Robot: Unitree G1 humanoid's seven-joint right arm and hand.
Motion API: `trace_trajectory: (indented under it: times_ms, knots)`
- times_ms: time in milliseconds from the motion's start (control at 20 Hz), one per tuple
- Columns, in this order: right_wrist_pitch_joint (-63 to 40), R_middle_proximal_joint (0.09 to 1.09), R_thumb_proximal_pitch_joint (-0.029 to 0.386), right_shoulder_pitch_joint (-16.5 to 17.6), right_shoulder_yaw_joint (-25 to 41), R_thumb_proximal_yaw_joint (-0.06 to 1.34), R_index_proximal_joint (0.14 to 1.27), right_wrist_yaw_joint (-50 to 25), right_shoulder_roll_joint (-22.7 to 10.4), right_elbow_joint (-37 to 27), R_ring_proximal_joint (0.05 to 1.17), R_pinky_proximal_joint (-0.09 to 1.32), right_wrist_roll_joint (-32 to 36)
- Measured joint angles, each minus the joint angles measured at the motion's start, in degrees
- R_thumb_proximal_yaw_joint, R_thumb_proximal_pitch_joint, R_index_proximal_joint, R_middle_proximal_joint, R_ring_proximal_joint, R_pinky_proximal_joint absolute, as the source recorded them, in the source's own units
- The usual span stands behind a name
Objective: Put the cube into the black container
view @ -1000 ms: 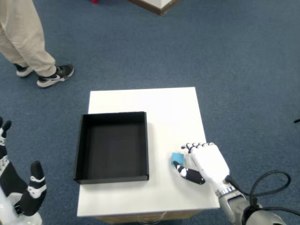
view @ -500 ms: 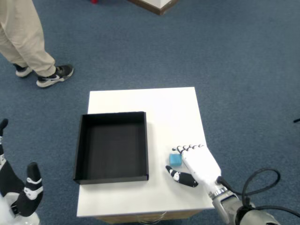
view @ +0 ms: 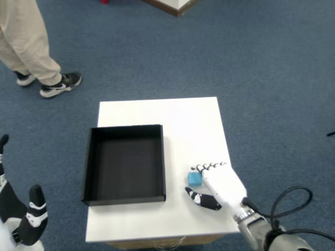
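Note:
A small blue cube [view: 194,179] rests on the white table [view: 178,120], just right of the black container [view: 124,163]. My right hand [view: 219,184] lies on the table beside the cube. Its fingertips [view: 209,167] curl at the cube's right side and the black-tipped thumb [view: 203,199] reaches under it toward the front. The cube sits between fingers and thumb, apart from the thumb, and I see no firm hold on it. The container is a shallow open square tray with nothing inside.
My left hand [view: 26,219] hangs off the table at the lower left. A person's legs and shoes [view: 60,83] stand on the blue carpet at the upper left. The table's front edge is close below my right hand.
My right hand slid left and slightly toward the front, uncovering the cube, which now shows fully between fingers and thumb. The left hand dropped a little lower.

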Motion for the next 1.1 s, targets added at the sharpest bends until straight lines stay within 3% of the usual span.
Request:
trace_trajectory:
  times_ms: [950, 1100]
  knots:
    - [1.1, 0.72, 0.129, -0.2, -0.5, 0.60, 0.49, 1.9, -0.5, 0.0, 0.85, 1.07, 1.0]
    - [1.1, 0.76, 0.139, -0.1, -0.5, 0.62, 0.68, 2.0, -0.6, 0.0, 0.88, 1.09, 1.1]
